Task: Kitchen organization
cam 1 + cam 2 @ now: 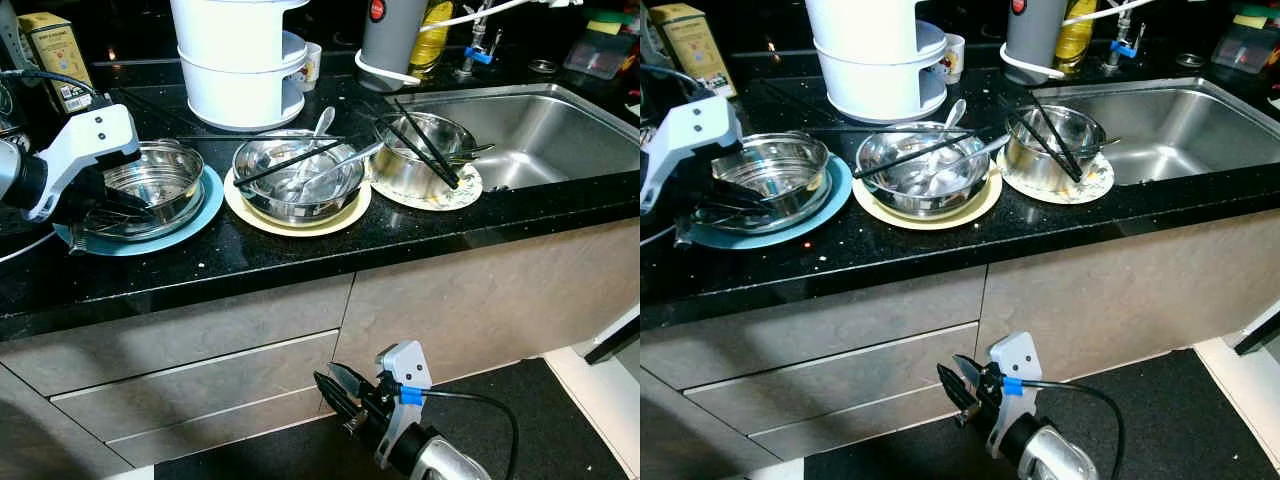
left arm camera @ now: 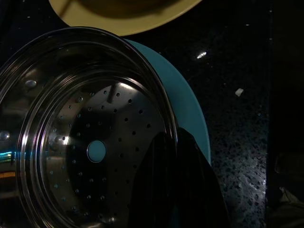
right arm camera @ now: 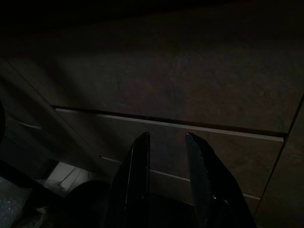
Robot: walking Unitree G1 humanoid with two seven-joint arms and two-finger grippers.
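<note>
A perforated steel bowl (image 1: pixel 150 185) sits on a blue plate (image 1: pixel 205 215) at the left of the black counter. My left gripper (image 1: pixel 110 215) is at the bowl's near rim; in the left wrist view its fingers (image 2: pixel 161 185) clamp the rim, one inside and one outside. A second steel bowl (image 1: pixel 295 175) with spoons and black chopsticks rests on a yellow plate (image 1: pixel 300 222). A third bowl (image 1: pixel 420 150) with chopsticks stands on a white plate (image 1: pixel 460 192) beside the sink. My right gripper (image 1: pixel 335 385) hangs open, low in front of the drawers (image 3: pixel 190 109).
The steel sink (image 1: pixel 540 140) lies at the right. A white stacked container (image 1: pixel 235 60), a yellow box (image 1: pixel 55 60), a grey jug (image 1: pixel 390 35) and bottles line the back of the counter. Drawer fronts (image 1: pixel 200 380) face me below the counter edge.
</note>
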